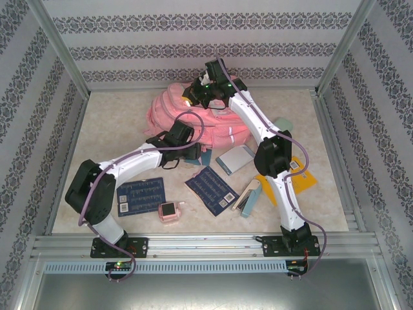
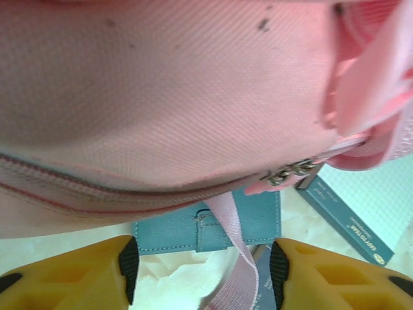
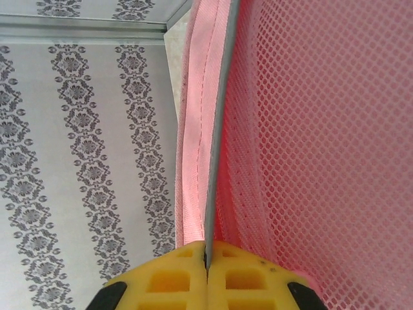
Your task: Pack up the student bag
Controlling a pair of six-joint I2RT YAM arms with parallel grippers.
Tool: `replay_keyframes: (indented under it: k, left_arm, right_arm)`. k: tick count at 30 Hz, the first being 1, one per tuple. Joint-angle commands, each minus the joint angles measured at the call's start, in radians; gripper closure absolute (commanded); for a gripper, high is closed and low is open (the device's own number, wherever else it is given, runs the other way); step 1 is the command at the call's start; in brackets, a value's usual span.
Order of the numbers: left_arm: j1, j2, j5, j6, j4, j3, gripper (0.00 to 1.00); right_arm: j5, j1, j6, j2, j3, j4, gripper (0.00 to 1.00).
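Observation:
The student bag [image 1: 187,116] is a large pink backpack lying at the back middle of the table. My right gripper [image 1: 197,93] reaches over its far side. In the right wrist view that gripper [image 3: 206,258] is shut on a thin grey trim [image 3: 216,148] at the edge of the bag's pink mesh panel [image 3: 310,142]. My left gripper [image 1: 192,154] is at the bag's near edge. In the left wrist view it [image 2: 204,271] stands open under the pink fabric [image 2: 168,90]. A loose pink strap [image 2: 235,258] hangs between the jaws, unclamped. A teal wallet [image 2: 168,232] lies just beyond.
On the table in front of the bag lie two navy sheets [image 1: 141,194] [image 1: 211,188], a small pink square gadget [image 1: 170,212], a grey-blue notebook [image 1: 235,158], a pale teal stapler-like item [image 1: 248,197] and an orange folder [image 1: 304,175]. A teal-edged book [image 2: 348,219] sits right of the left gripper.

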Motion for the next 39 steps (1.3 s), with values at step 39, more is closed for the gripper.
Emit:
replay_keyframes:
  k: [39]
  left_arm:
    - [0.254,0.037,0.558,-0.59,1.334,-0.499,0.43]
  right_arm:
    - [-0.199,-0.009,0.188,0.092,0.366,0.063,1.0]
